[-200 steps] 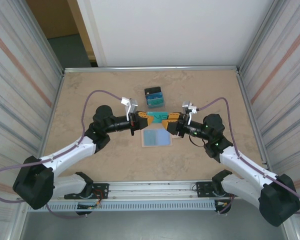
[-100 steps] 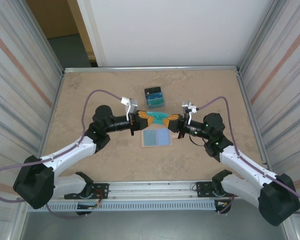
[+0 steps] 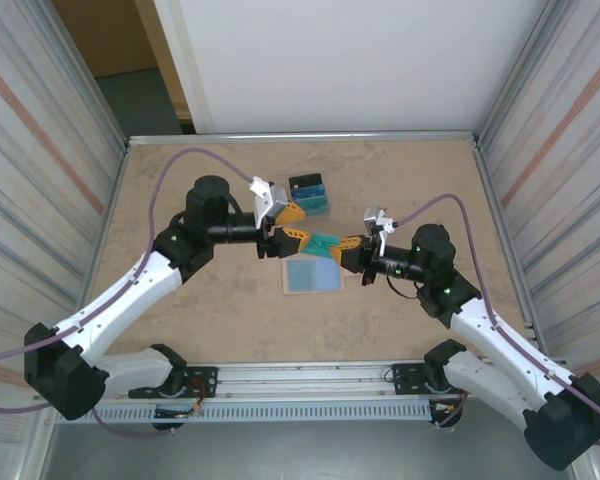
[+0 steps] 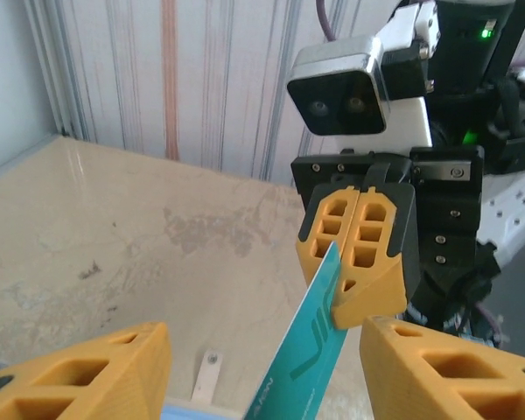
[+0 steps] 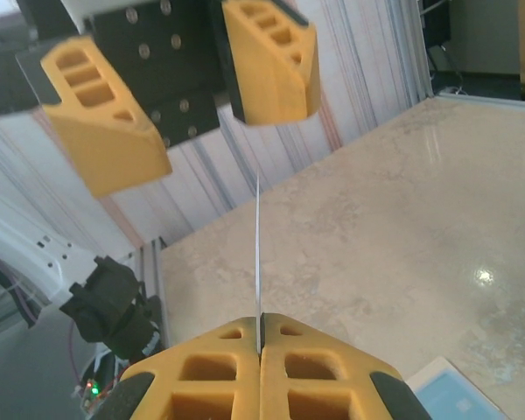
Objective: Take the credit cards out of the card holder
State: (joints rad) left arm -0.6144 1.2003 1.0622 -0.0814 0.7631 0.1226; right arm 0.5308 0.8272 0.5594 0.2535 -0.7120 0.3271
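The right hand is pressed together on a teal card, pinching one end and holding it above the desk. The left hand is spread wide around the card's 9 o'clock end. The open card holder lies flat at the card's 6 o'clock, and a pile of cards sits at 12 o'clock.

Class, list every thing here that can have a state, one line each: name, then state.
left gripper: open, fingers wide apart.
right gripper: shut on the teal card.
teal card: held off the table, out of the holder.
card holder: lying open on the table, pale blue inside up.
card pile: stacked on the table.
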